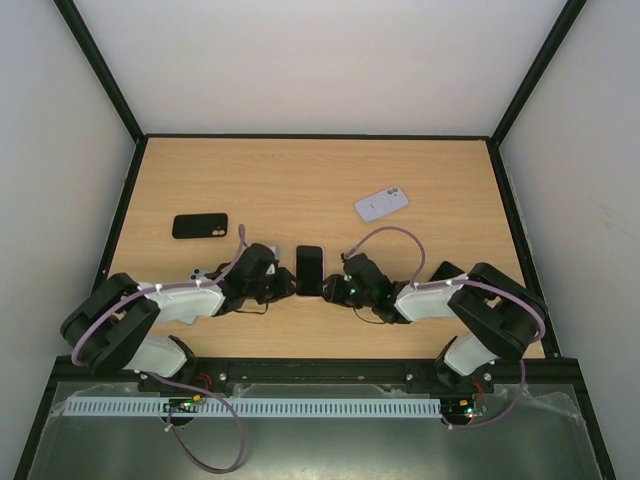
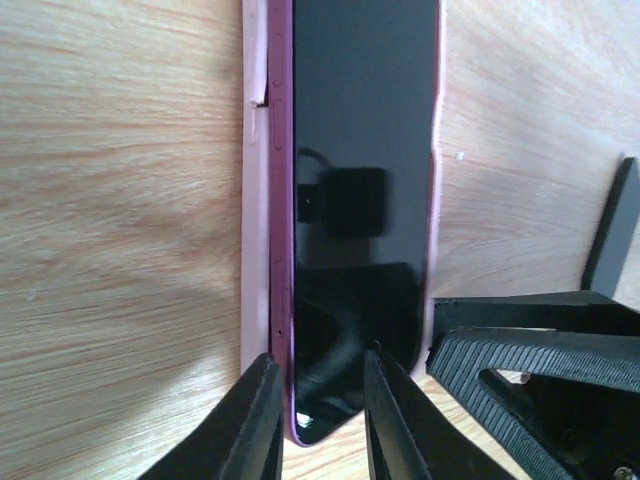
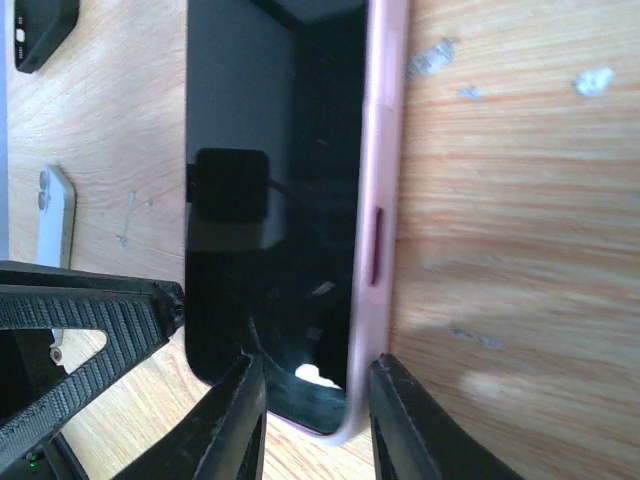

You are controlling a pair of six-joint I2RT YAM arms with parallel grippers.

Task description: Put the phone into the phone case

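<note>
— Between the two grippers, flat on the table (image 1: 300, 170), that's where the phone (image 1: 310, 268) lies, dark screen up. Can anyone make out the jaws from where they stand?

— Yep, I'm right over it. The left gripper (image 2: 320, 355) is at the phone's left long edge, down by the end nearest the arm bases. Its jaws are narrow. One finger (image 2: 255, 430) sits just outside the edge and the other comes in over the glass. The right gripper (image 3: 315, 360) does the same thing on the phone's right edge. Honestly I can't tell if either one is pinching or just straddling.

— And the pink case (image 2: 254, 200), is the phone in it?

— It's under the phone for sure. On the phone's right side the pink rim wraps up over the edge. On its left side the pale lip shows beside the phone's magenta side rail, so whether it's fully seated there I can't say.

— Other stuff?

— A black case (image 1: 200, 226) lies well off to the phone's left and a bit farther back. A pale phone-shaped thing (image 1: 381, 204) with a camera corner lies back and to the phone's right. A white phone (image 3: 55, 215) lies on the phone's left side, close by the left arm.
</note>
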